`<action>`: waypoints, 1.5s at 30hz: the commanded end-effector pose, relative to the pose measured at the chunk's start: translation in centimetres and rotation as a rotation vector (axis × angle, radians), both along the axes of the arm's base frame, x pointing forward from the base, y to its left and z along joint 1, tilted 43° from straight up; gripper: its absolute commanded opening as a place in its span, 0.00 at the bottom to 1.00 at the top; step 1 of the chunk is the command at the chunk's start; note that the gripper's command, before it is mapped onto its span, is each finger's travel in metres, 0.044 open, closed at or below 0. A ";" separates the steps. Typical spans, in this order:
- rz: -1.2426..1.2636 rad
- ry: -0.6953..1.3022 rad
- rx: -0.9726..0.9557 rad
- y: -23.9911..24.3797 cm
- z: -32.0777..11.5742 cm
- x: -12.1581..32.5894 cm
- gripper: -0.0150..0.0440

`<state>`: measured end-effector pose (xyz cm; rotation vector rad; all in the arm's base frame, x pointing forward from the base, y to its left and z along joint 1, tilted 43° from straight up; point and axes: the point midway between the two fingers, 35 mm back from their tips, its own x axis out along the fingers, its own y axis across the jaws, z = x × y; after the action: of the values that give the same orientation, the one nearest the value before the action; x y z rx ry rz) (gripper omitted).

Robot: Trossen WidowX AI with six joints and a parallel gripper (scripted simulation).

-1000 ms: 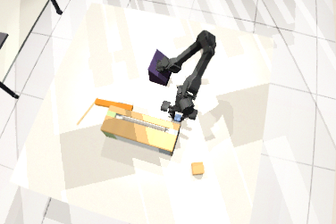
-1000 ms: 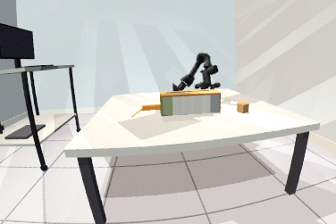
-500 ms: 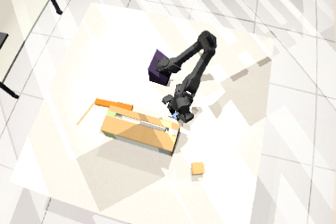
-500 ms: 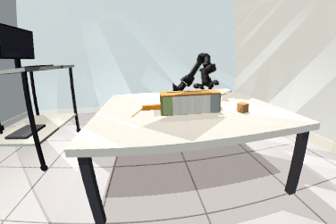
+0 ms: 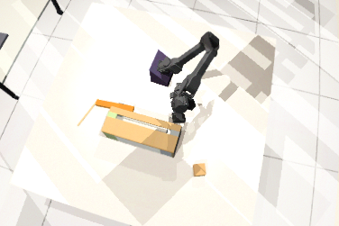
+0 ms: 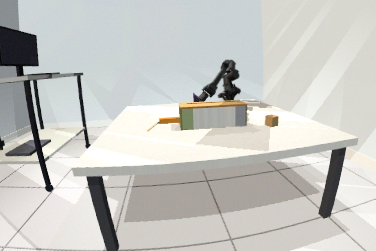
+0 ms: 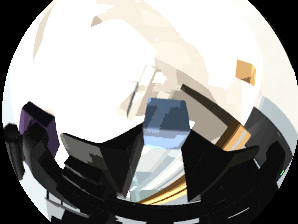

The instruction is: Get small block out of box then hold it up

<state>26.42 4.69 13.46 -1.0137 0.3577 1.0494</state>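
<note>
A small blue block is between the black fingertips in the wrist view; it cannot be made out in either the top or the exterior view. My gripper is shut on it. In the top view the gripper points down just behind the right end of the box; in the exterior view the box hides the fingers. How high the block is above the table cannot be told. The box stands upright, with a slot in its wooden top, a green panel at the left end and a grey-blue one at the right.
A wooden cube lies on the table to the right of the box. An orange bar with a thin stick lies at its left. A dark purple block stands by the arm's base.
</note>
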 end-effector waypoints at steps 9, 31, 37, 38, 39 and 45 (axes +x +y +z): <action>-0.317 0.275 0.251 -1.0 0.3 -0.5 0.25; -0.911 0.819 0.722 -2.4 0.7 -1.9 0.25; -1.072 0.971 0.850 -2.8 0.9 -2.2 0.25; -1.099 0.996 0.871 -2.8 0.9 -2.3 0.25; -1.126 1.022 0.892 -2.9 1.0 -2.3 0.25; -1.285 1.177 1.019 -3.2 1.2 -2.6 0.25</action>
<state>23.79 1.77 14.35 0.7446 1.0509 0.3918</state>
